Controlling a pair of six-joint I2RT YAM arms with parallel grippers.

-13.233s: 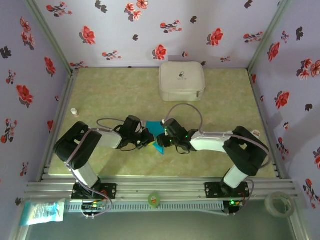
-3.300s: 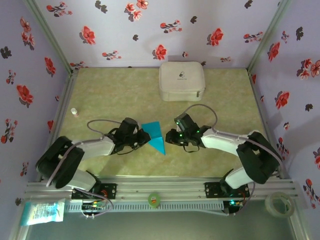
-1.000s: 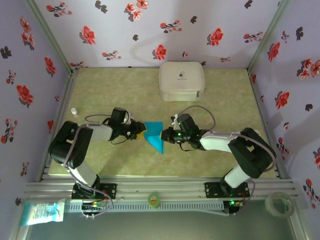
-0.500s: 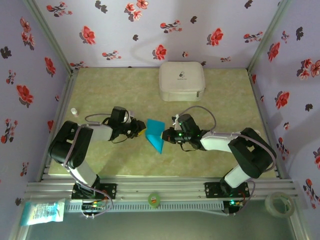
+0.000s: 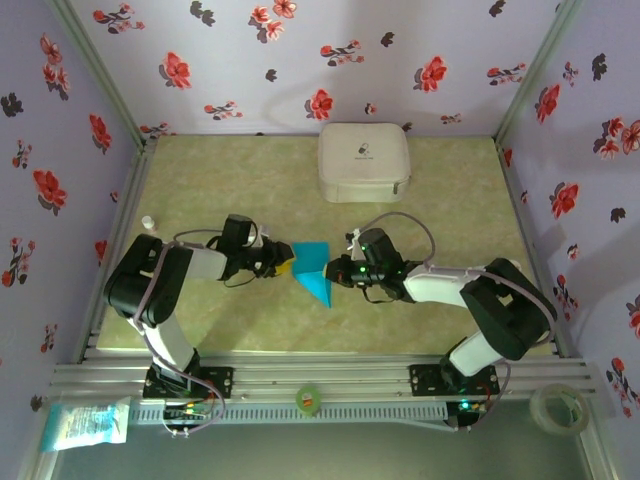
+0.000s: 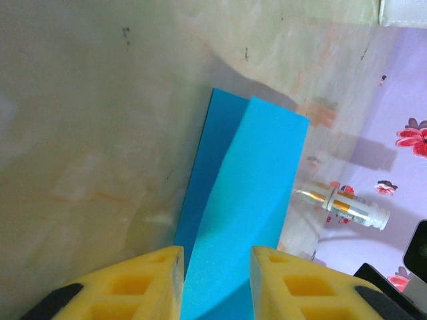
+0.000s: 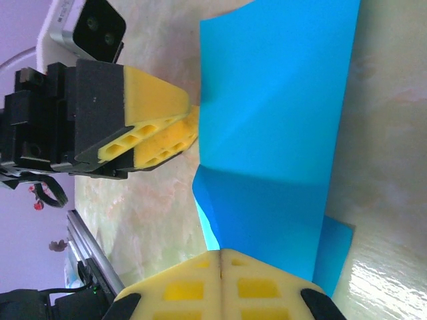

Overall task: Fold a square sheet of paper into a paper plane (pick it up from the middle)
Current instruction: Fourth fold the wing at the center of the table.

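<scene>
Paper (image 5: 313, 272) is showing plain turquoise-blue, no print, with the under layer reading a shade darker in the left wrist view. Left gripper (image 6: 215, 252) and right gripper (image 7: 221, 255) are both wearing yellow fingers on black bodies, and the left arm (image 5: 195, 265) and right arm (image 5: 440, 285) are reading black with white-grey links. Table (image 5: 220, 190) is showing mottled pale yellow-green, the case (image 5: 364, 161) is reading white with a small dark logo, and the walls (image 5: 250, 60) are carrying red and dark flowers on lilac.

Turquoise-blue square sheet of paper (image 5: 313, 268), partly folded, overlapping layers, pointed near corner, at centre of table (image 5: 220, 190)
</scene>
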